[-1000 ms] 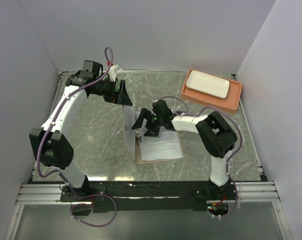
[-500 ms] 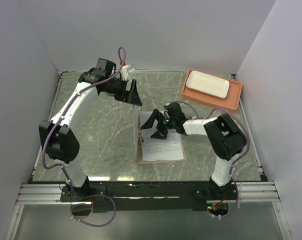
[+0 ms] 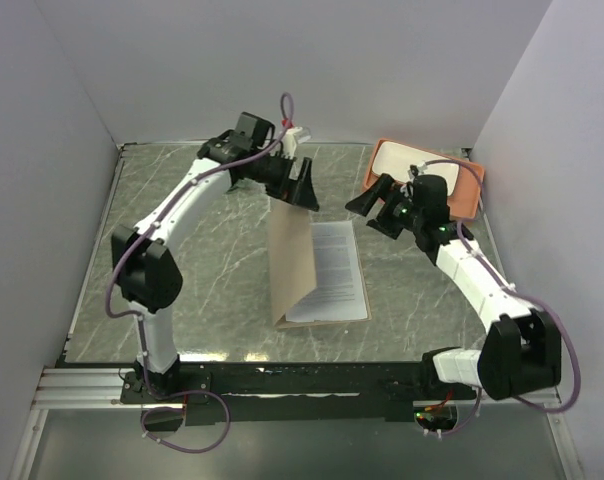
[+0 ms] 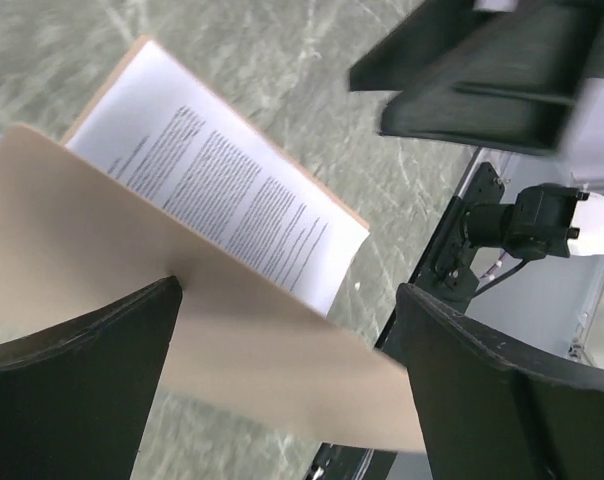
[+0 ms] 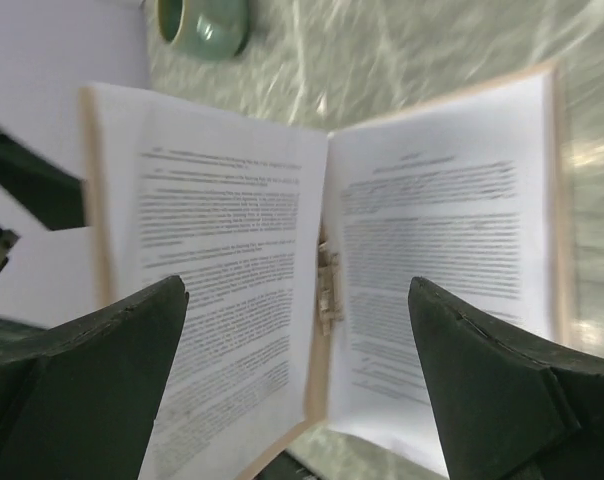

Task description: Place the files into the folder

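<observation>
Folder [image 3: 292, 260] and files [image 3: 334, 268] sat in the middle of the gray stone tabletop [image 3: 202, 260]. The brown folder was part way open. Its right half lay flat on the tabletop. Its left half stood up and leaned a little over the flat half. One white sheet with lines of black print lay on the flat half. The right wrist view showed a second printed sheet against the inside of the raised half.

The left arm reached across from the left side to the top of the raised half. The left tool [image 4: 287, 290] had its two fingers spread wide. The top edge of the raised half ran across the gap between them. That view was blurry, so I could not tell if a finger touched the cardboard.

The right arm was off to the right of the folder, in front of the tray. The right tool [image 5: 297, 285] was spread wide too and held nothing. It pointed toward the open folder and was apart from it.

An orange tray [image 3: 470, 190] sat in the far right corner with a white plate [image 3: 390, 157] in it. A small green cup [image 5: 202, 22] stood on the tabletop past the folder. A little metal clip [image 5: 327, 285] sat in the fold between the two sheets.
</observation>
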Tool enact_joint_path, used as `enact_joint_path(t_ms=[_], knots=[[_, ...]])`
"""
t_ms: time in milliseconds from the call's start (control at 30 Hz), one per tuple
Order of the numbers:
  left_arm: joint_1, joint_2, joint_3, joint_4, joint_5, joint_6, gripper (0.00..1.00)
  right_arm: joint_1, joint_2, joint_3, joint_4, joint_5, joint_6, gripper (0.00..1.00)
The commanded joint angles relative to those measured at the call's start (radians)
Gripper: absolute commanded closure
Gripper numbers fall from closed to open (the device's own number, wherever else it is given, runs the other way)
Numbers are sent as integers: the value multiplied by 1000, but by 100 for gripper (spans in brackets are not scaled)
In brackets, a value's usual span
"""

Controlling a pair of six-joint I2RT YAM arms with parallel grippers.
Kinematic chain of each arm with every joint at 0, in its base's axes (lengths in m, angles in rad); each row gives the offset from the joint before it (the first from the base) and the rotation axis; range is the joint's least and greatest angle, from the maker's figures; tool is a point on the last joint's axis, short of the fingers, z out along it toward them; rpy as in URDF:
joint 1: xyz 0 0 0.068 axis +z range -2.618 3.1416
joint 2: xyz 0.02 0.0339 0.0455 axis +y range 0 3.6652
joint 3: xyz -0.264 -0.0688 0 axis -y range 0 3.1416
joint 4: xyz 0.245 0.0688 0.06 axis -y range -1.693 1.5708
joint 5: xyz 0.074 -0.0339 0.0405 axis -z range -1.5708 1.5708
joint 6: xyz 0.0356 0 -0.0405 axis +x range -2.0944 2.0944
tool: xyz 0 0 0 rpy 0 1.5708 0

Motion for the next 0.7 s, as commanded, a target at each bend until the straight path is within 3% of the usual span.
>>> enact_joint_path(t_ms=[0, 300, 600, 667], knots=[[-54, 84, 115, 41, 34, -52, 4, -21, -54, 26, -223, 152, -136, 1], [-77, 58, 186, -14, -50, 7, 4, -23, -57, -55, -224, 212, -170, 1], [-47, -126, 11, -9, -165, 77, 4, -6, -86, 22, -286, 284, -233, 1], [-9, -164, -85, 27, -175, 77, 4, 10, -69, 25, -298, 290, -244, 1]])
